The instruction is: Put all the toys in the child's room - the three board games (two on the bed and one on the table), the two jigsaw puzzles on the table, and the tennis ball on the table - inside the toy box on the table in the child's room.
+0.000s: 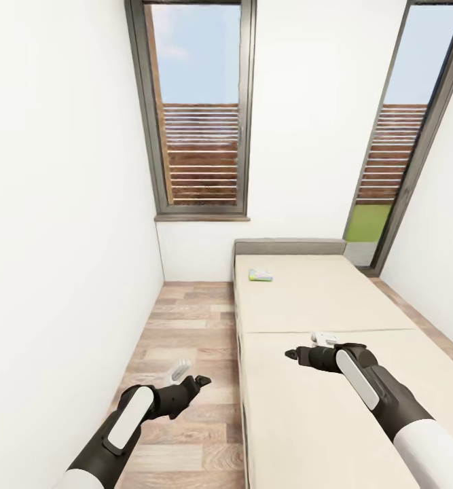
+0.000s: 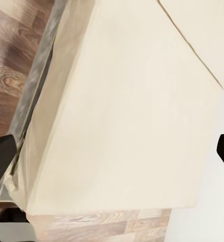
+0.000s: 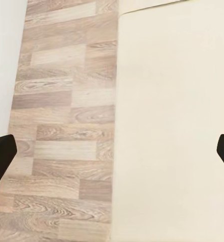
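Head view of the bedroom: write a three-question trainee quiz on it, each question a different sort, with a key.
1. True or false: the small green-edged flat box lies on the beige-sheeted bed near its low grey headboard.
2. Multiple choice: the left gripper hangs over A) the bed, B) the wood-plank floor, C) a desk.
3. Fill in: the right gripper hangs over the ____.

Key
1. True.
2. B: the left gripper is over the floor, beside the bed's edge.
3. Bed. Both wrist views show the fingertips set wide apart with nothing between them, so both grippers are open.
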